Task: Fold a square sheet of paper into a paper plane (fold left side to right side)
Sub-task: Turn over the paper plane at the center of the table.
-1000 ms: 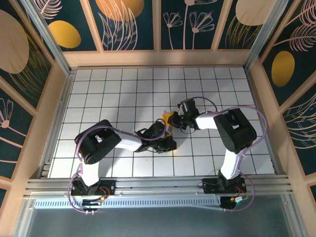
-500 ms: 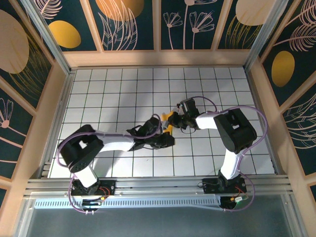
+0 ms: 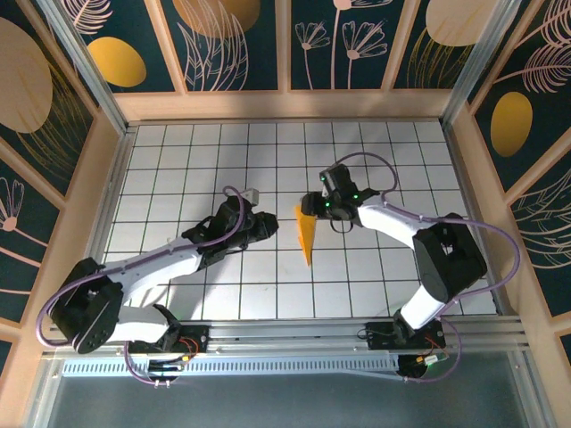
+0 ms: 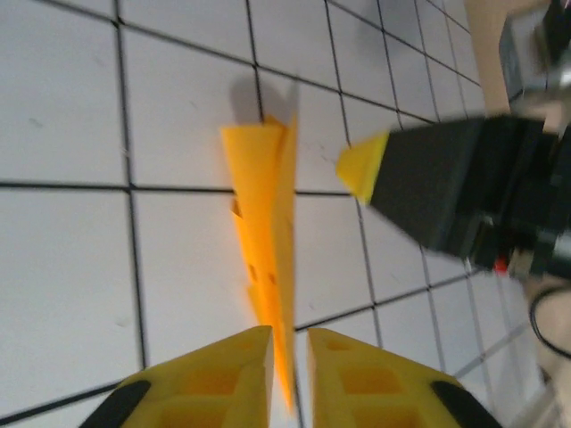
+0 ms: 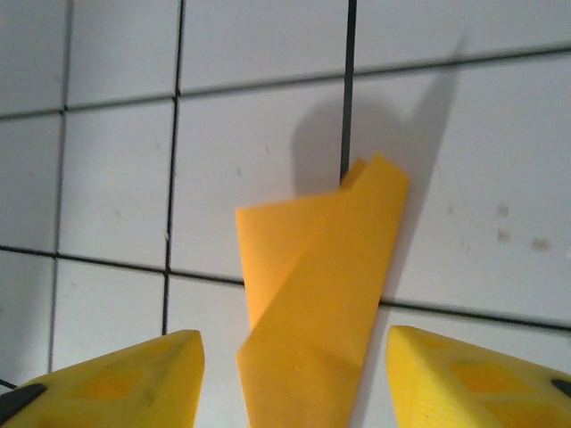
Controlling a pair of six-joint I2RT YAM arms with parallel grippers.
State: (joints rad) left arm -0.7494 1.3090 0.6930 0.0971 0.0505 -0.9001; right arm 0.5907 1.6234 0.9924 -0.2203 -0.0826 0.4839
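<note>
Top view: paper plane (image 3: 305, 234) flat on white-tiled worktop (image 3: 178, 160), tip toward arm bases; left fingers (image 3: 266, 228) just beside it, right fingers (image 3: 314, 205) by wide end; dark floral panels (image 3: 357, 45) around.
Left wrist: left fingers (image 4: 210, 379) slightly parted, gripping nothing (tip lies below gap).
Right wrist: right fingers (image 5: 125, 379) spread, released, paper plane (image 5: 312, 294) on tiles between them.

I see a white grid table (image 3: 178, 160) walled left, far and right by dark floral panels (image 3: 357, 45) with golden ovals (image 3: 116, 61), set in a pale wood frame (image 3: 285, 105); a metal rail (image 3: 285, 334) runs along the near edge.
</note>
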